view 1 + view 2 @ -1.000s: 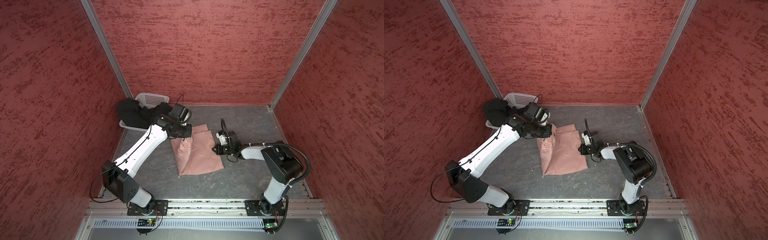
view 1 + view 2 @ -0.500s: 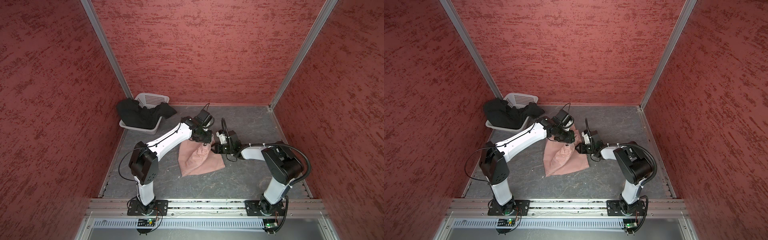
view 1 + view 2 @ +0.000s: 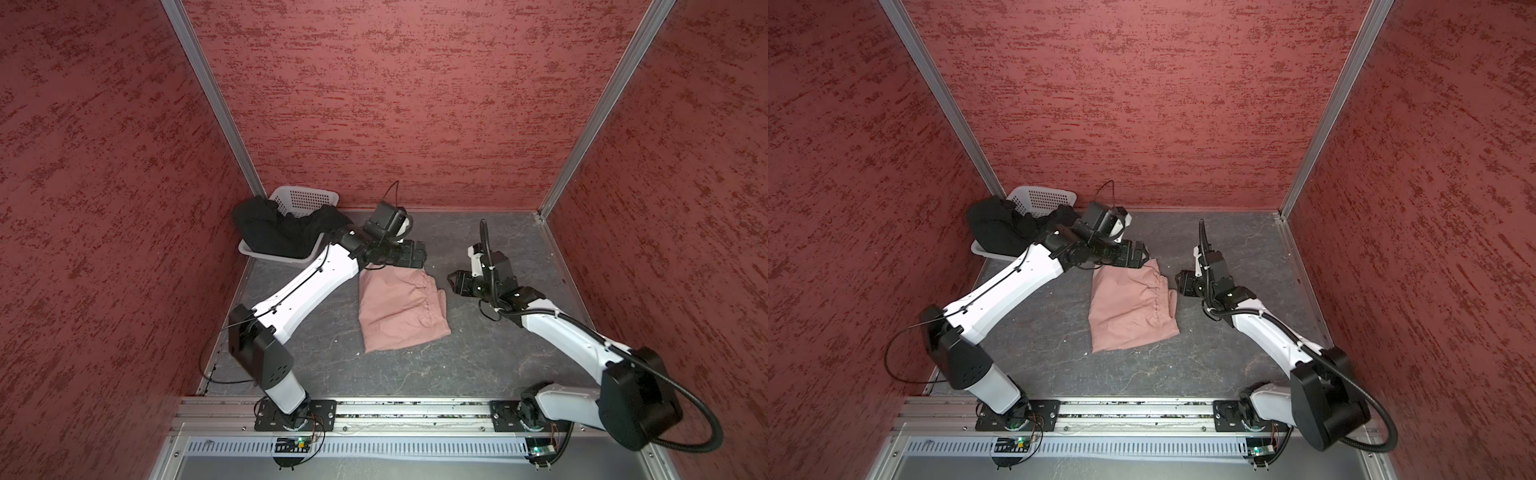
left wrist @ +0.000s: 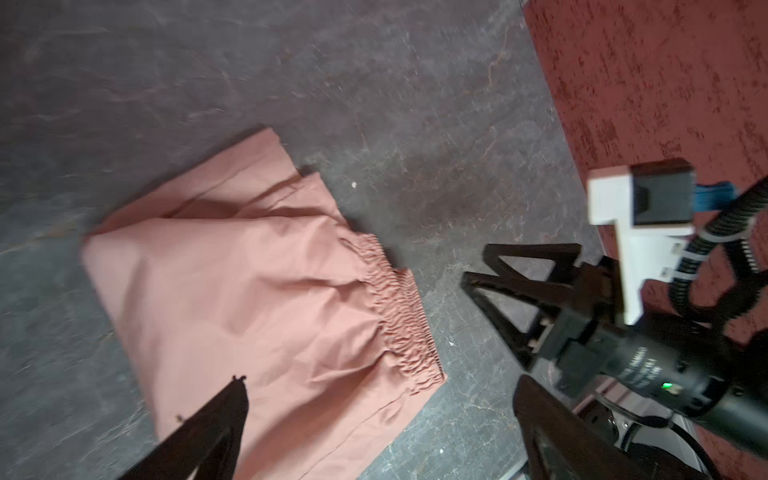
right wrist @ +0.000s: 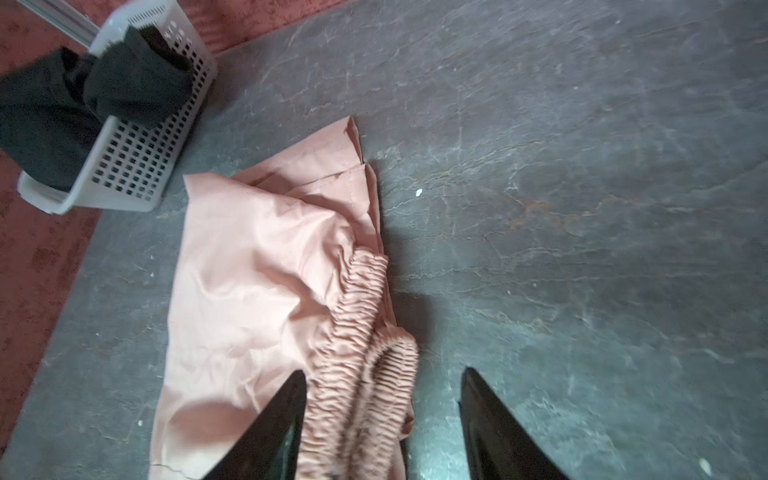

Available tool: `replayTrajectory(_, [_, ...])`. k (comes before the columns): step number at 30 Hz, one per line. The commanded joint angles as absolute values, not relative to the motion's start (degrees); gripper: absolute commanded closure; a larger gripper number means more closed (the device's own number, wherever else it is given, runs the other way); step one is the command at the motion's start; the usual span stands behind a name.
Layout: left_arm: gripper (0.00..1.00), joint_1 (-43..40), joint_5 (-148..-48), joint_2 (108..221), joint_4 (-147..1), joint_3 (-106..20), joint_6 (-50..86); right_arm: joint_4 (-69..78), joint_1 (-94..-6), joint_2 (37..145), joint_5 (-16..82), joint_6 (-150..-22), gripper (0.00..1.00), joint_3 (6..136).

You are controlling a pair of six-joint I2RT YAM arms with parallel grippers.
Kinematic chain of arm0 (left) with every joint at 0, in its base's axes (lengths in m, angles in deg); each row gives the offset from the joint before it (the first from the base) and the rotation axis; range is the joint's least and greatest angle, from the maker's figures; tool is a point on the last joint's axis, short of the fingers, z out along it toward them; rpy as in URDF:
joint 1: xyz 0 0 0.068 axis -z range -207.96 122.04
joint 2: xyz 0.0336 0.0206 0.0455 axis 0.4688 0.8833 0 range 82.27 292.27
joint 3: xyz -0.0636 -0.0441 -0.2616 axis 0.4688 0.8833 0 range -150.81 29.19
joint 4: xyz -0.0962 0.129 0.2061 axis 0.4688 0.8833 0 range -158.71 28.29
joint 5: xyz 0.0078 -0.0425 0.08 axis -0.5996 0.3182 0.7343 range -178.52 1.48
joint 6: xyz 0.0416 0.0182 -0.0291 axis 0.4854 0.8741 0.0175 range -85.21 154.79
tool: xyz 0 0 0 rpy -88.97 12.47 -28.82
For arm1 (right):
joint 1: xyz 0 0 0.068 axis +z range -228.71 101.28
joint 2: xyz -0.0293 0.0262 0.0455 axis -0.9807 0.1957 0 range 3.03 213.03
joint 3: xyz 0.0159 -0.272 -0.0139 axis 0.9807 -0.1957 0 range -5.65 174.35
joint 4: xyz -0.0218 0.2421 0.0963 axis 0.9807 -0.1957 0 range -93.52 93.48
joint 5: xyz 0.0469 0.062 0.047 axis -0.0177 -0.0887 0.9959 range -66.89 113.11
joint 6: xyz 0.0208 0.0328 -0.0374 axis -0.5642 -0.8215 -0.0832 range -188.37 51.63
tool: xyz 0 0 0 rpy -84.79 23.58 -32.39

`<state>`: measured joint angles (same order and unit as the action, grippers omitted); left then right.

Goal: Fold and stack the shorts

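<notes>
The dusty pink fabric shorts (image 3: 401,309) lie folded in the middle of the dark grey bench (image 3: 457,365), free of both arms. Both top views show the black fabric shorts (image 3: 1000,230) draped over the white perforated plastic basket (image 3: 1042,199) in the far left corner. The left wrist view misses that but shows the left tool (image 4: 380,382) gaping wide, empty. The right wrist view shows the gathered waistband (image 5: 365,316) doubled and the right tool (image 5: 382,372) half parted, empty. A second ago both tools were at the cloth, which lay broader; now they have drawn back
</notes>
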<state>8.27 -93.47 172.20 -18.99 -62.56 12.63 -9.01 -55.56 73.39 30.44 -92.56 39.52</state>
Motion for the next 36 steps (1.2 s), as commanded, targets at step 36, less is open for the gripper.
replayTrajectory(36, [0.01, -1.86, -101.12, 161.68, -46.92, -23.62, 9.34, -13.54, -44.17, 69.84, 39.82, -99.46, 0.75, 34.56])
